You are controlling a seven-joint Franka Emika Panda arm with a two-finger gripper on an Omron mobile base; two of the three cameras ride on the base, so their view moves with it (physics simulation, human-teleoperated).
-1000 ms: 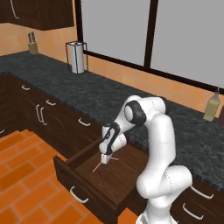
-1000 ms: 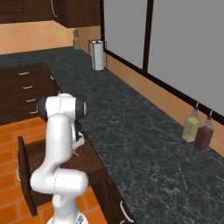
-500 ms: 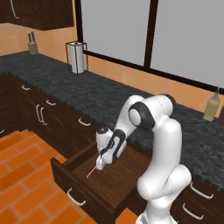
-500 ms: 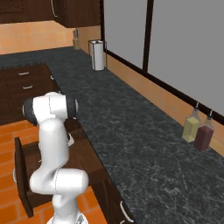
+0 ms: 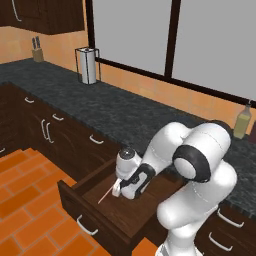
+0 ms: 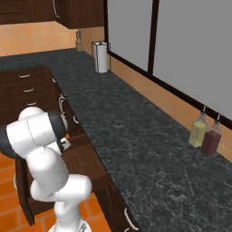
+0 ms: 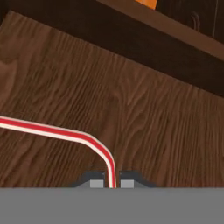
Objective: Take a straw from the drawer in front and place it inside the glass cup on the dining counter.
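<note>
The drawer [image 5: 95, 218] stands pulled out under the black counter. Its wooden floor [image 7: 153, 105] lies close below the hand. The straw [image 7: 57, 131] is a thin red-and-white stick that runs in from the left, bends and ends between my fingertips [image 7: 97, 183]. My gripper [image 7: 112, 183] is shut on the straw's end. In the left base view the gripper [image 5: 118, 189] hangs low inside the drawer, with the straw [image 5: 105, 195] slanting down and left from it. The arm hides most of the drawer [image 6: 26, 195] in the right base view. The glass cup and the dining counter are out of view.
A black speckled counter [image 5: 125, 107] runs above the drawer, with a paper towel holder [image 5: 88, 65] and a knife block [image 5: 36, 49] at its far end. Two bottles [image 6: 204, 135] stand by the window. Orange floor tiles [image 5: 27, 210] lie in front of the cabinets.
The arm has folded down and swung lower over the drawer. The jaws closed the last bit onto the straw, and the hand stays low inside the drawer.
</note>
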